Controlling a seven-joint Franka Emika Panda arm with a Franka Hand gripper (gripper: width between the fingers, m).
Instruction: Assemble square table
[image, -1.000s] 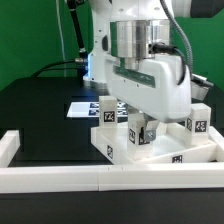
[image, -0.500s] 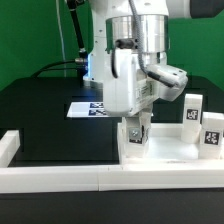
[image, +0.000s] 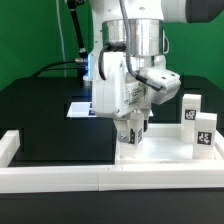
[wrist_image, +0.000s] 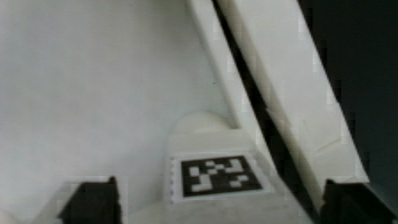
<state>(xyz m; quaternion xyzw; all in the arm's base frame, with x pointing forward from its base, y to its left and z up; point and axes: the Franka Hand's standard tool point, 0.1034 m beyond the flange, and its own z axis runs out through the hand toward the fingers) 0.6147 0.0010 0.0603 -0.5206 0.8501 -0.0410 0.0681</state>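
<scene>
Claw (image: 131, 132) down low over the near-left corner of the big white tabletop slab (image: 165, 152), as seen in the exterior view. Opening around one tagged leg block (image: 128, 138), fingers (image: 141, 128) on either side, block upright with its base on or just above the slab; can't tell which. Same story from the wrist view: tagged leg (wrist_image: 217, 165) sitting right between the two dark fingertips (wrist_image: 93, 200), white slab surface (wrist_image: 98, 90) spread out beneath, a raised white edge (wrist_image: 276, 90) running alongside.

Two more legs upright on the slab over on the exterior view's right: one (image: 189, 108) further back, one (image: 205, 132) closer to the camera, both showing black-white tags, near each other and well apart from the claw.

Slab resting on the black bench (image: 45, 120), tucked up against the long white border wall (image: 70, 176) along the front. Marker board (image: 82, 108) flat on the bench behind the arm, mostly hidden by it.
</scene>
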